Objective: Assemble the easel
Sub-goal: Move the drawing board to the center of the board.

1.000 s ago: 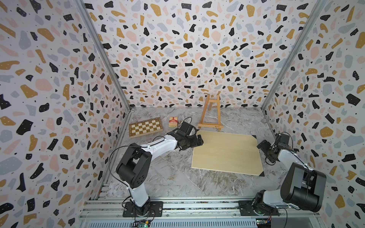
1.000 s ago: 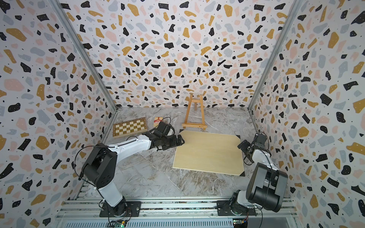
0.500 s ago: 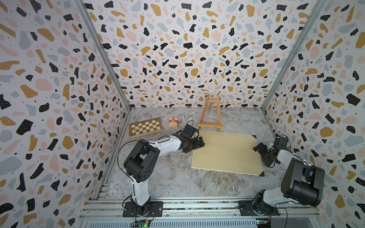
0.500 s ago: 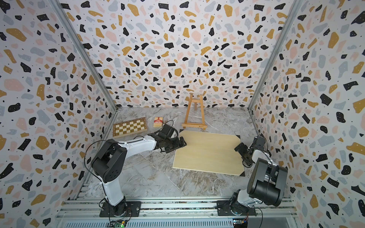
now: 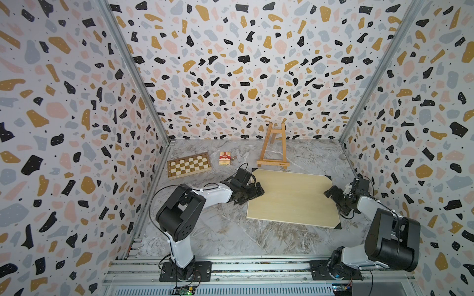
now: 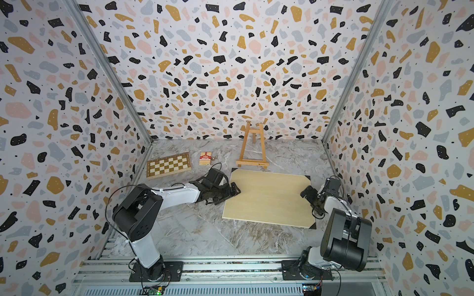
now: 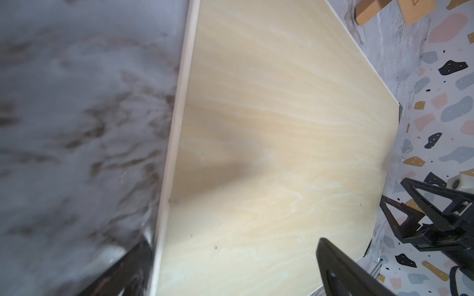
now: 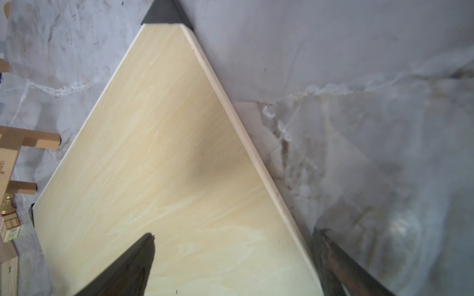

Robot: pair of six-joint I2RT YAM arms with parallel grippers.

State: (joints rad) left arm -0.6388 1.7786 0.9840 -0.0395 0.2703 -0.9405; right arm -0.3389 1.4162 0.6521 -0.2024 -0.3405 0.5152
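The easel [image 5: 273,150] [image 6: 252,148], a small orange-brown A-frame, stands upright at the back wall with neither gripper on it. In front of it a large pale board [image 5: 292,197] [image 6: 268,197] with black corners lies flat. My left gripper [image 5: 256,192] [image 7: 234,256] is open astride the board's left edge, one finger over the board [image 7: 282,128], one on the table side. My right gripper [image 5: 334,201] [image 8: 233,235] is open astride the right edge of the board [image 8: 159,153] in the same way. Nothing is held.
A wooden chessboard [image 5: 189,165] [image 6: 169,165] and a small red box [image 5: 224,158] [image 6: 205,158] lie at the back left. Patterned walls close in three sides. The arms' base rail [image 5: 256,266] runs along the front.
The left gripper has moved slightly nearer, the right one leftward. The right jaws have opened slightly wider. The easel has not moved, but the board has shifted slightly left.
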